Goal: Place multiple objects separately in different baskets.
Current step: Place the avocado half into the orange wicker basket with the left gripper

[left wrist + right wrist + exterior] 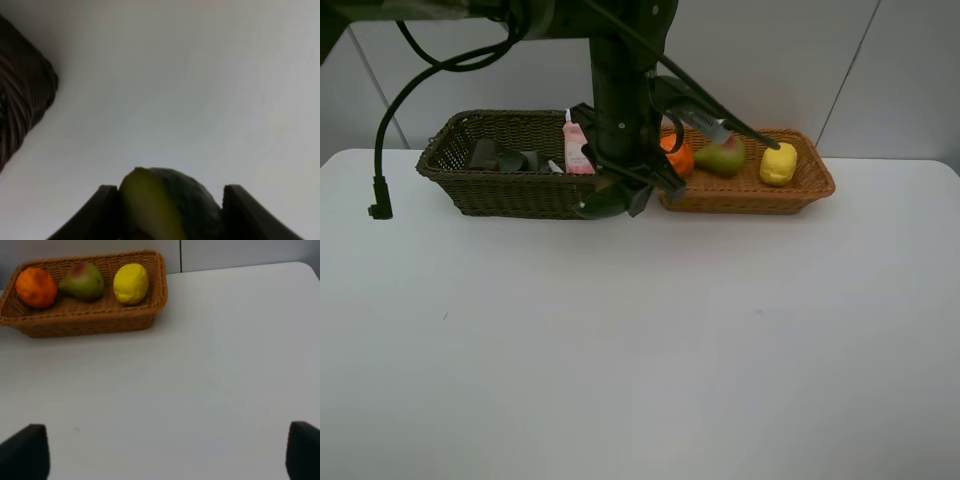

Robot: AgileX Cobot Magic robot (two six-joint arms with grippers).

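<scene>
Between the two baskets, at their near edge, the left gripper [610, 198] is clamped on the avocado [167, 205]: in the left wrist view both fingers [102, 212] press against its sides, the pale yellow-green cut edge facing one finger and the dark rind the other. The dark basket [500, 190] shows at the side of that view. The right gripper [162, 452] is spread wide and holds nothing, its tips over bare table [640, 350]. The orange basket [85, 317] holds the orange [36, 287], the pear [83, 281] and the lemon [131, 283] in a row. The dark basket holds a pink bottle [576, 150], upright, and some dark items that are hard to make out.
</scene>
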